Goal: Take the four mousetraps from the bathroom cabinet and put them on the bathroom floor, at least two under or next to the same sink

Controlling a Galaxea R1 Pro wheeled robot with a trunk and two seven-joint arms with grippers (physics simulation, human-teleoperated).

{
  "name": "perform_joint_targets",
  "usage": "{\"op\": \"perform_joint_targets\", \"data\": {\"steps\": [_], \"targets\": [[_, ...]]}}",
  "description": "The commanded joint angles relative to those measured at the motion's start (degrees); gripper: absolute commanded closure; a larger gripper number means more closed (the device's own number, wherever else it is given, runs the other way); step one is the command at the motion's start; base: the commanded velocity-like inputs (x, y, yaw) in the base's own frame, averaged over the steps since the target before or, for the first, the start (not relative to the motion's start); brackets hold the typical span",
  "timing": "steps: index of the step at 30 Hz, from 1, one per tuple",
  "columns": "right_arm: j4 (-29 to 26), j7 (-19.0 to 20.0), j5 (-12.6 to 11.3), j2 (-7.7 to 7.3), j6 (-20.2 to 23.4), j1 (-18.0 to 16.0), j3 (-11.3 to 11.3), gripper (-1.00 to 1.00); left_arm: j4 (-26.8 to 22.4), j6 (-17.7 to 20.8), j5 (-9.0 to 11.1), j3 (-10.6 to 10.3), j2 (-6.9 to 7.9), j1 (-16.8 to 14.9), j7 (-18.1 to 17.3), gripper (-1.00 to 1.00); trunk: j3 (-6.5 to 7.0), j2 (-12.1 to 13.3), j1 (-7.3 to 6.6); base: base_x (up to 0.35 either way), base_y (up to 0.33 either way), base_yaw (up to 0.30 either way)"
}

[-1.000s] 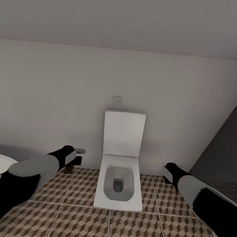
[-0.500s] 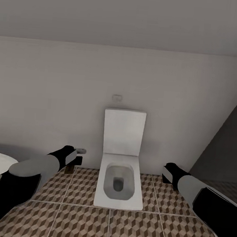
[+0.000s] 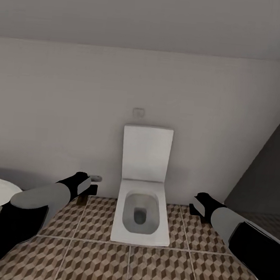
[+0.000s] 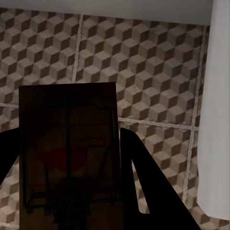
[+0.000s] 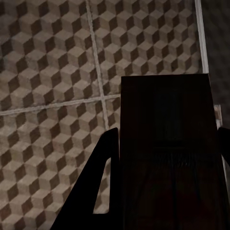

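Left hand [image 4: 72, 182]: clenched on a mousetrap [image 4: 69, 153], a flat brown wooden rectangle with dark wire parts and a red mark, held above the bathroom floor [image 4: 143, 62].
Right hand [image 5: 165, 182]: clenched on a second mousetrap [image 5: 165, 143], a plain dark wooden board.
Floor: square tiles, cube pattern in brown, beige and white, pale grout.
Toilet [image 3: 141, 212]: white, squared bowl, lid raised, between both arms.
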Motion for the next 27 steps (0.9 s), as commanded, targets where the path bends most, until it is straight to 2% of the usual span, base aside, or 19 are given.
{"op": "perform_joint_targets", "data": {"steps": [1, 20, 27], "targets": [[-0.05, -0.15, -0.67, -0.02, 0.18, -0.04, 0.48, 1.00, -0.04, 0.17, 0.39, -0.37, -0.01, -0.05, 0.41, 1.00, -0.24, -0.45, 0.22, 0.000, 0.000, 0.000], [-0.11, 0.05, -0.63, 0.18, 0.09, -0.01, 0.48, 1.00, -0.04, 0.17, 0.42, -0.37, -0.01, -0.05, 0.41, 1.00, -3.65, -8.07, 4.40, 0.000, 0.000, 0.000], [-0.01, 7.54, -0.59, -0.06, 0.17, -0.04, 0.56, 1.00, -0.04, 0.17, 0.42, -0.38, -0.01, -0.05, 0.40, 1.00, -4.90, -10.87, 5.93, 0.000, 0.000, 0.000]]}}
